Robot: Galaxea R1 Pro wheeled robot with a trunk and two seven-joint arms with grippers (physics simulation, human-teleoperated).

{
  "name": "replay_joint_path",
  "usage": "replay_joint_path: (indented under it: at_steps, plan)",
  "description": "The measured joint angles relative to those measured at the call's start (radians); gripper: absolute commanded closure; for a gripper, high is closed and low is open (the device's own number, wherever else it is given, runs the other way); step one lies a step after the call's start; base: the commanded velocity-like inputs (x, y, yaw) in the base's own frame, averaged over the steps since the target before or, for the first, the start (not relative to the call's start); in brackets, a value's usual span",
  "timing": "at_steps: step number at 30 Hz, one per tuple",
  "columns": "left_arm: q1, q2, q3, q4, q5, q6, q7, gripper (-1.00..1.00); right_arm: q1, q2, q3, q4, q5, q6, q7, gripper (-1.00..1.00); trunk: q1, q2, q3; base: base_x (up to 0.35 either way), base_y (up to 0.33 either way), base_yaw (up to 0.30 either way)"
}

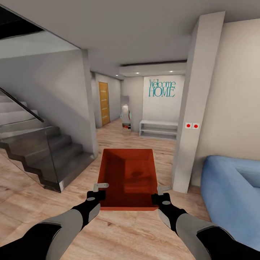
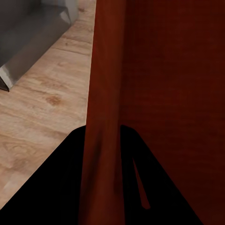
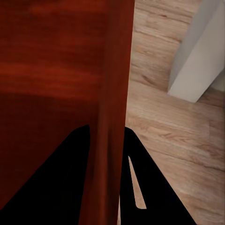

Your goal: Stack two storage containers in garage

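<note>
Above wood floor [image 1: 126, 231], both pincers [image 1: 96, 192] [image 1: 161, 194] clamp container [image 1: 126, 173] walls; head shows stairs [image 1: 54, 151].

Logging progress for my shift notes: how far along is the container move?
In hand: one storage container, held up over wood-plank floor, left end effector and right end effector each clamping a side wall. Left: reaching the garage, setting it down, stacking the second.

Both arms reach forward, left gripper [image 1: 101, 186] and right gripper [image 1: 163, 188] each clamped on a side wall of the container [image 1: 127, 173].
</note>
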Motion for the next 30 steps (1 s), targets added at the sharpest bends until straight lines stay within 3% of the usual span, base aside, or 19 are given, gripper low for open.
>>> replay_joint_path:
  at_steps: [30]
  plan:
    - [0.0,0.002,0.0,0.0,0.0,0.0,-0.003,1.0,0.0,0.001,0.001,0.001,-0.002,-0.001,-0.001,1.0,0.0,0.0,0.0,0.323,0.0,0.0]
